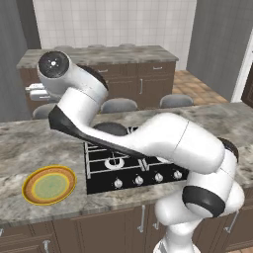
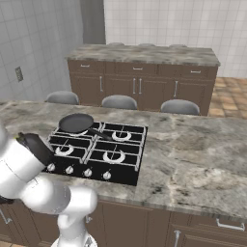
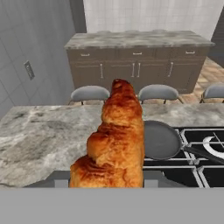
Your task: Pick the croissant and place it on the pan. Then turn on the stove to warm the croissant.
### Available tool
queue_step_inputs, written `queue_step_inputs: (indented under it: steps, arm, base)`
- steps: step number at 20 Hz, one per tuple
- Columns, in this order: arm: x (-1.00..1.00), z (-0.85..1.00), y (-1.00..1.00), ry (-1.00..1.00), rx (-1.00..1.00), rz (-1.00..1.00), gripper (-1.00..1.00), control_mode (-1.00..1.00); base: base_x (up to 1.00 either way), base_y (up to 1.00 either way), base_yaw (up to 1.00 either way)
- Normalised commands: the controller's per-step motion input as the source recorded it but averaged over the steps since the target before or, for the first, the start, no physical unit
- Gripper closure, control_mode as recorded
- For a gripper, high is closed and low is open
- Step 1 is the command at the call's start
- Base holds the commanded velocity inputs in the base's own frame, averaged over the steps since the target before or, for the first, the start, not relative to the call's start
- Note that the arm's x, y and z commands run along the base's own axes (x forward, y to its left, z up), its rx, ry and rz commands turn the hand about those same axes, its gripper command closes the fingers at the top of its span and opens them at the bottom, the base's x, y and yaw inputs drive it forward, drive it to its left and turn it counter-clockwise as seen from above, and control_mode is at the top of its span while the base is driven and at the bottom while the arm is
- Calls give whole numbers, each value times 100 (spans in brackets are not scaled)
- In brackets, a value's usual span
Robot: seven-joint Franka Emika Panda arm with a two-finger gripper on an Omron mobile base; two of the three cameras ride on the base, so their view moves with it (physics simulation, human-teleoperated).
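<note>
Marble island counter (image 2: 193, 159), tiled kitchen behind. Croissant (image 3: 114, 144) pinched upright in the gripper (image 3: 107, 183), raised above the counter; pan (image 3: 161, 140) at its 3 o'clock on the stove (image 2: 99, 152). Yellow plate (image 1: 49, 185) sits at 9 o'clock of the stove.

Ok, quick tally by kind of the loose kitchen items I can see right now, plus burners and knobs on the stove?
Croissant, held in the hand: 1
Pan, empty on the stove: 1
Plate, yellow rim, on the counter: 1
Burners: 4
Knobs: 4
Stools behind the counter: 3
Total: 14
</note>
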Motion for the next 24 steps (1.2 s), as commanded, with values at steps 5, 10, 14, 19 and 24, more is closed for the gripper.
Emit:
queue_step_inputs:
  steps: [5, 10, 14, 19, 24]
  arm:
    - [-2, 22, -100, 0, 0, 7, 100, -100]
    - [0, 0, -100, -2, 0, 14, 100, -100]
    - [2, 0, -100, -3, 0, 17, 100, -100]
    - [67, -11, -100, -1, 0, 21, 100, -100]
    - [72, -2, -37, 0, 0, 9, 100, -100]
  base:
    - [0, 0, 0]
    - [0, 0, 0]
    - [0, 0, 0]
    - [0, 0, 0]
    - [0, 0, 0]
